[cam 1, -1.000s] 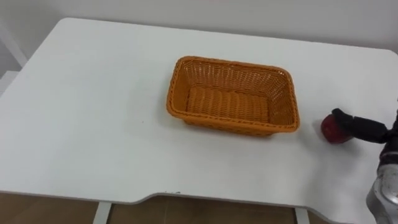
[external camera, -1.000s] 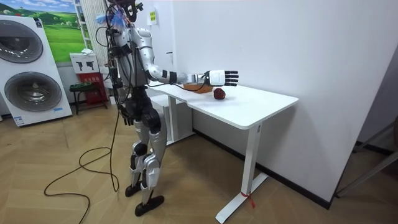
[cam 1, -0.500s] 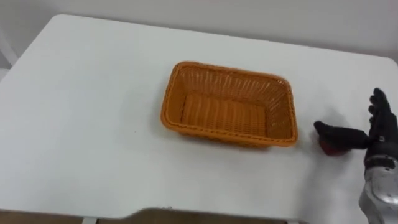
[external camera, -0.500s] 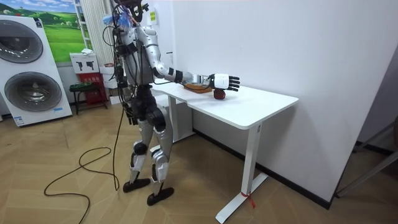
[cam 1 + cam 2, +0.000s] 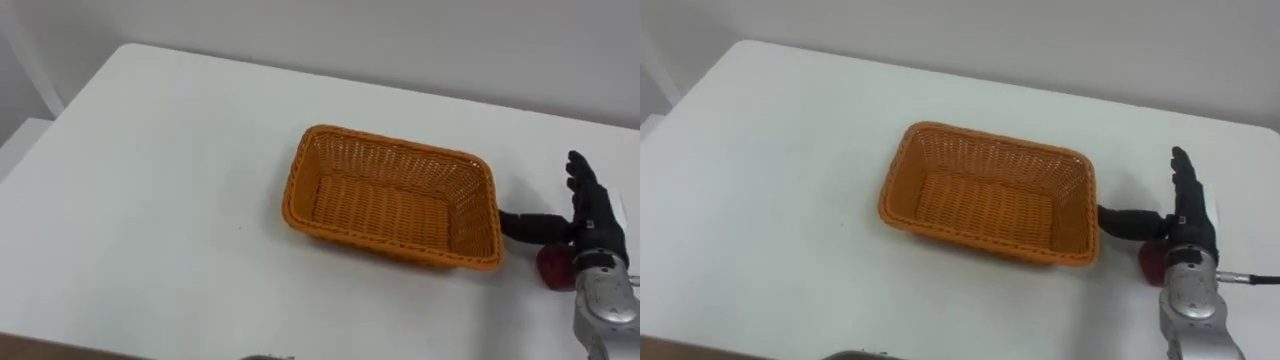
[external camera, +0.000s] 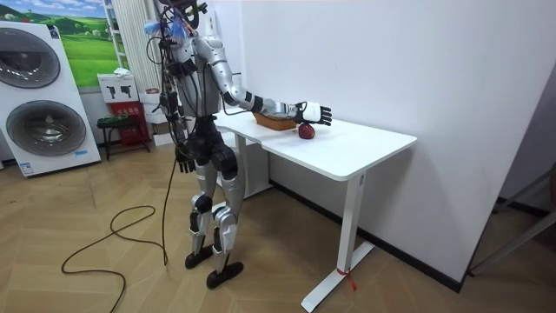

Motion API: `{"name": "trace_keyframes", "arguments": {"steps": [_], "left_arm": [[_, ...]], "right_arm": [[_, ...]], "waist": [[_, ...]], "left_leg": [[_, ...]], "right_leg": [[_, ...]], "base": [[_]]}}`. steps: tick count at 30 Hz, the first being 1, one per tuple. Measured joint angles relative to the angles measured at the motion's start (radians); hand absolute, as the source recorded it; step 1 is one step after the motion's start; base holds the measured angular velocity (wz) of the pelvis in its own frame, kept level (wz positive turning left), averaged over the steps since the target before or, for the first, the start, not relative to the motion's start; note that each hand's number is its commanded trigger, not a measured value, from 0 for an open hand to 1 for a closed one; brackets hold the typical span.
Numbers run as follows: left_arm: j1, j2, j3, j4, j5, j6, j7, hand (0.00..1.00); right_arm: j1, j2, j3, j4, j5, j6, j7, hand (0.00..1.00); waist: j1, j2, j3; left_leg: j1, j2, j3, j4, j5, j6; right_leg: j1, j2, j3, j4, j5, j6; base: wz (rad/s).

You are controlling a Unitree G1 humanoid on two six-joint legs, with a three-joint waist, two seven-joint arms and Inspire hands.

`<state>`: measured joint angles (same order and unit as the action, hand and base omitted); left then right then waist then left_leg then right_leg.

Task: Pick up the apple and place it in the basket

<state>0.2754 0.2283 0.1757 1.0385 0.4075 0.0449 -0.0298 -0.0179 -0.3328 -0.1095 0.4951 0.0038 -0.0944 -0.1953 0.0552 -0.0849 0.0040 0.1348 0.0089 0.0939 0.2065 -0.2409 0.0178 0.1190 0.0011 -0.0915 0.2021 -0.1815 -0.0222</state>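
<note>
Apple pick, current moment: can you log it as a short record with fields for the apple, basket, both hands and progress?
apple: red apple on the white table, right of the basket, partly under the right hand
basket: orange wicker basket, empty
right hand: right hand open above the apple; contact unclear
left hand: left hand hanging at the robot's side
progress: apple not yet gripped or lifted

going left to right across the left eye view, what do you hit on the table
Bare white table → orange wicker basket → at the right end, the red apple and the right hand, open over it. These two overlap, so their order is unclear.
</note>
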Motion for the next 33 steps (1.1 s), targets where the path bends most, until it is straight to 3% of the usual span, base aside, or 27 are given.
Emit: {"name": "trace_keyframes", "arguments": {"steps": [8,11,23,33], "left_arm": [[0.003,0.000,0.007,-0.023,-0.001,0.000,0.003,0.00],[0.002,0.000,0.004,-0.019,0.000,0.000,0.004,0.00],[0.008,0.000,-0.004,0.000,-0.001,-0.009,0.004,0.00],[0.004,-0.001,-0.004,0.002,0.000,-0.012,0.022,0.00]], "right_arm": [[0.001,-0.001,0.001,0.021,-0.038,-0.001,0.035,0.00],[0.001,-0.004,0.001,0.066,-0.063,-0.001,0.042,0.00],[0.046,-0.009,-0.007,0.122,-0.092,-0.058,-0.001,0.00],[0.101,-0.009,-0.021,0.122,-0.087,-0.058,-0.008,0.00]], "waist": [[-0.022,0.004,-0.0032],[-0.022,-0.002,-0.0102],[-0.023,0.003,-0.0109],[-0.025,0.015,-0.0091]], "left_leg": [[-0.002,0.000,0.000,0.014,-0.007,0.011],[0.000,-0.001,-0.001,0.018,-0.012,0.015],[0.001,-0.001,-0.015,0.036,-0.018,0.017],[0.016,0.001,-0.010,0.020,-0.020,0.017]], "right_leg": [[0.007,-0.001,-0.023,0.001,-0.012,0.004],[0.014,-0.002,-0.028,0.003,-0.018,0.001],[0.019,0.001,-0.021,0.009,-0.019,0.003],[0.017,0.002,-0.019,0.020,-0.019,0.003]], "base": [[0.02],[0.05],[0.01],[-0.01]]}}
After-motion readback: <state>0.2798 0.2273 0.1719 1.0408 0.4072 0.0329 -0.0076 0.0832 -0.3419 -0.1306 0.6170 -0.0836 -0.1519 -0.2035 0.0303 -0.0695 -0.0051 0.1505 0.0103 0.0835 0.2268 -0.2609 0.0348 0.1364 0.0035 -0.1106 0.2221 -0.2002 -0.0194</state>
